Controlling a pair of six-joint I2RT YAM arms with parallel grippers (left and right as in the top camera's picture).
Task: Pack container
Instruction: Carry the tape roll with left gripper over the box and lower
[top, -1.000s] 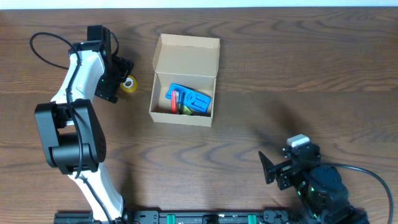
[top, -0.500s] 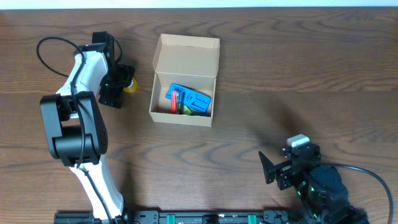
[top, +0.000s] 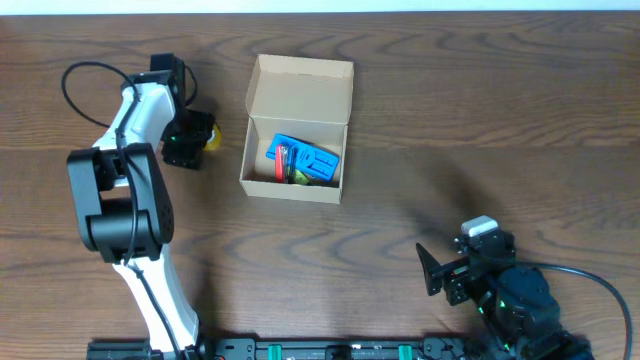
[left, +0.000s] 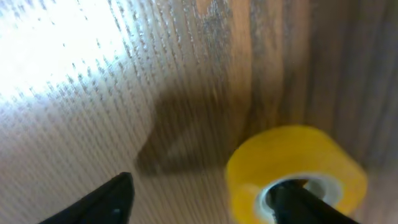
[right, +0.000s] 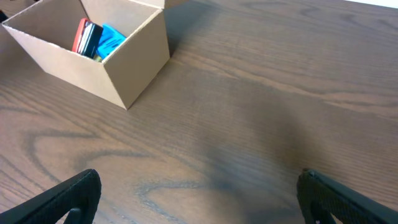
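1. Tan cardboard container sits mid-surface, mouth up, flap lid raised on its far side, long axis running left to right, with blue and red items inside.
2. Left hand, just left of it, is spread, one finger inside a yellow tape roll.
3. Right hand, near right, gapes wide.
4. Dark wood-grain surface.

Top-down overhead; low wrists; shared container

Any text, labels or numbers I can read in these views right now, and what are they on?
No readable text in any view.
Cardboard box: plain, no print showing.
Blue item inside the box: pale marks, too small to read.
Yellow tape roll: no print visible; the view is blurred.
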